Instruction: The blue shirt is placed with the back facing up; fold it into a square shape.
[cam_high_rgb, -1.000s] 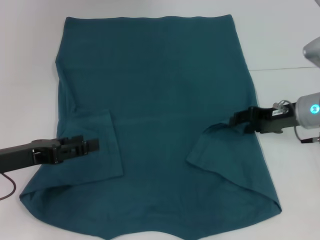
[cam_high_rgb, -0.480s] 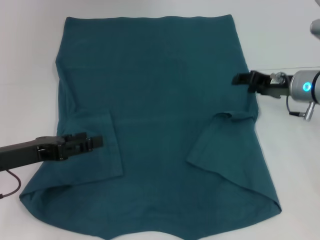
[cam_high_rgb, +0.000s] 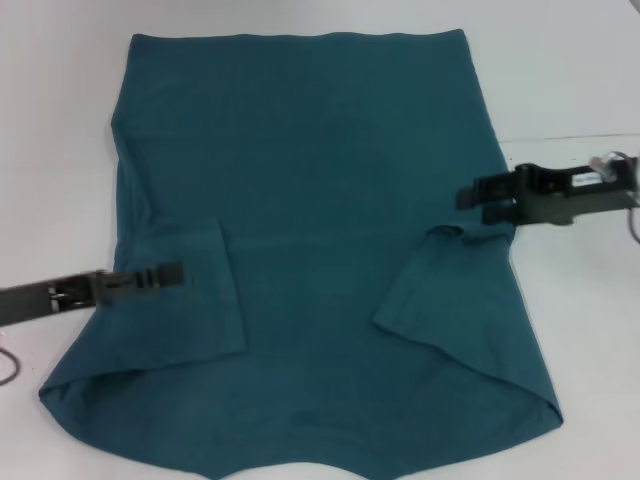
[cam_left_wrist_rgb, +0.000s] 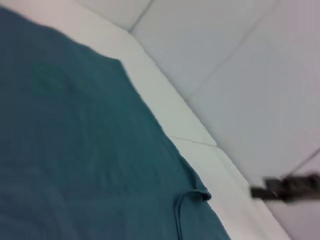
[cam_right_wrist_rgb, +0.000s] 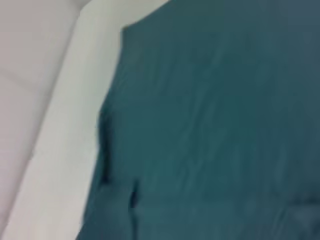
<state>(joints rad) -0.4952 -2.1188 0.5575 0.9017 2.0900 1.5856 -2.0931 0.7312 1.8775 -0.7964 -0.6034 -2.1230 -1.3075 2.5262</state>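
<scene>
Head view: the blue shirt (cam_high_rgb: 320, 250) lies flat on the white desk (cam_high_rgb: 570, 80), plain back up, hem at the far edge, collar end nearest me. Both sleeves are already folded inward onto the body: left sleeve flap (cam_high_rgb: 195, 290) and right sleeve flap (cam_high_rgb: 445, 290) both lie flat on the cloth. My left claw (cam_high_rgb: 170, 272) hovers well above the left sleeve flap; can't tell how far its fingers are parted, and I see no cloth lifted by it. My right claw (cam_high_rgb: 475, 198) is at the shirt's right edge just above the right flap, fingers parted, holding nothing. Left wrist view: shirt edge and the small curled corner of the right flap (cam_left_wrist_rgb: 192, 196) against the desk, with the other arm's claw (cam_left_wrist_rgb: 285, 187) farther off beside the edge; my own fingers aren't shown. Right wrist view: only shirt cloth and desk, blurred, no fingers visible. Progress, my read: sleeves done, so the outline is roughly a long rectangle; the lengthwise folds, collar end towards hem, are still to do before it's square. No containers in any view.
</scene>
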